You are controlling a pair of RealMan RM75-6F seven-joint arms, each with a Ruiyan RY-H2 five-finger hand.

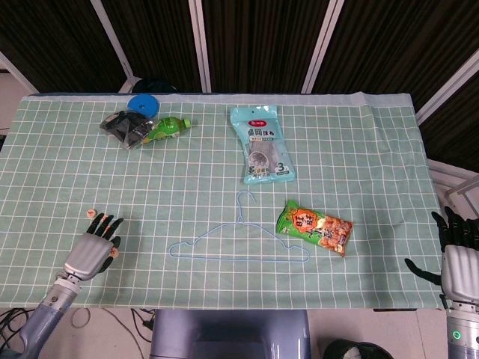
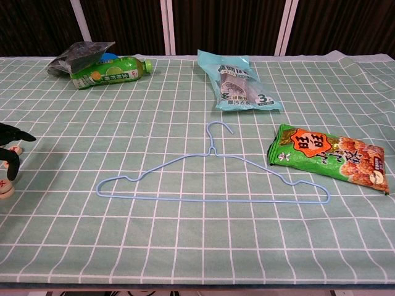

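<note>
- Near the front left corner of the surface [image 1: 359, 134], which is covered by a green cloth with a white grid, the left hand [image 1: 93, 247] lies low with its dark fingers spread apart, holding nothing.
- Around that hand lie small round game pieces with red marks: one just beyond the fingertips [image 1: 91, 213], and in the chest view two at the left edge [image 2: 5, 189]. The marks are too small to read, and I cannot tell whether the fingers touch them.
- Off the front right corner, the right hand [image 1: 458, 254] is held level, pointing forward, beside the surface edge, fingers apart and holding nothing.
- One light blue wire hanger [image 1: 238, 247] lies flat at the front middle, hook pointing to the far edge, well apart from both hands.
- One green and orange snack bag [image 1: 315, 228] with Chinese characters lies just right of the hanger.
- One pale blue packet [image 1: 262, 143] lies toward the far middle; a "3" shows on its label.
- At the far left sit one green drink bottle [image 1: 166, 128] on its side, one dark crumpled bag [image 1: 124, 126] touching it, and one blue round lid [image 1: 143, 104] behind them.
</note>
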